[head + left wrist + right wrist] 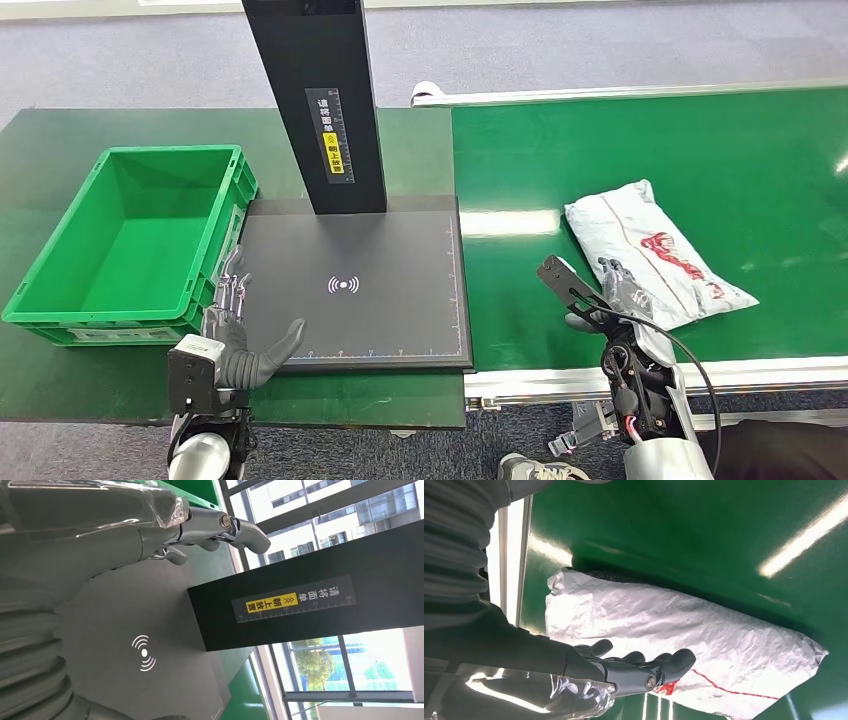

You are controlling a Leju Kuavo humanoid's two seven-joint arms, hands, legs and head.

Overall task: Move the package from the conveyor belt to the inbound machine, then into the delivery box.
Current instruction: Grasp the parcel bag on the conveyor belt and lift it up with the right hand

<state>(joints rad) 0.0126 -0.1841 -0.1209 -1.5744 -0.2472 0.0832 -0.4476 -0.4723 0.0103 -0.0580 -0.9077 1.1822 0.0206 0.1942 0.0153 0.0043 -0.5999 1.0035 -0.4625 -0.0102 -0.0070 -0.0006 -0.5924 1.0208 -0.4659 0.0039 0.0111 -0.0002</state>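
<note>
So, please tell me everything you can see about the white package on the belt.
The white package is a soft, crinkled plastic mailer bag with red printing, lying flat and slantwise on the green conveyor belt, near its front edge. It looks sealed and slightly puffed. The right hand hovers over its near end with fingers extended; whether they touch it I cannot tell.

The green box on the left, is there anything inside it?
The green box looks empty: its bare green floor and inner walls show. The strip of floor just behind its near wall is hidden from the head view.
</note>
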